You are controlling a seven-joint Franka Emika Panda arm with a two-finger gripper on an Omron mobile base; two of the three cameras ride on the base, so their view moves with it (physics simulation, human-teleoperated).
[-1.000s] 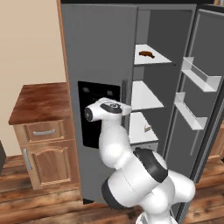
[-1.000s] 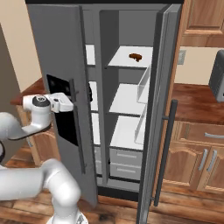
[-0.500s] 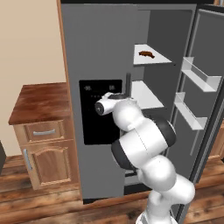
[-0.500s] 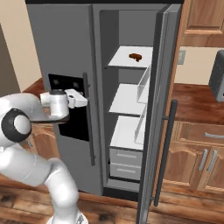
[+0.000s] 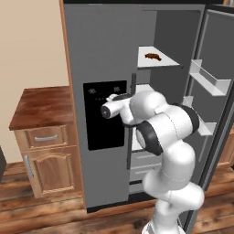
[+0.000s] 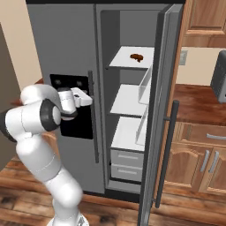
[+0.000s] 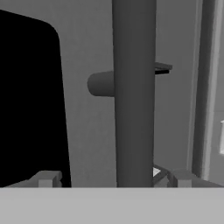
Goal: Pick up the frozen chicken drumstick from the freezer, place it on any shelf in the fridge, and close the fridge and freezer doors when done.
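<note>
Gripper: I see my gripper [image 7: 113,178] spread wide, one fingertip on each side of the freezer door handle [image 7: 133,92], gripping nothing.
Freezer door: the freezer door [image 6: 62,57] looks shut, my hand at its dispenser panel [image 5: 105,114].
Drumstick: I see the frozen chicken drumstick [image 6: 136,57] on the fridge's top shelf [image 6: 123,61].
Fridge door: the fridge door [image 6: 161,110] stands open.

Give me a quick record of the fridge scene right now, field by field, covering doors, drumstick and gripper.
freezer door: shut, black dispenser panel facing out
fridge door: swung open
chicken drumstick: lying on the top fridge shelf
gripper: at the freezer door handle, jaws open with the bar between the fingertips
remaining: fridge door not yet closed
</note>
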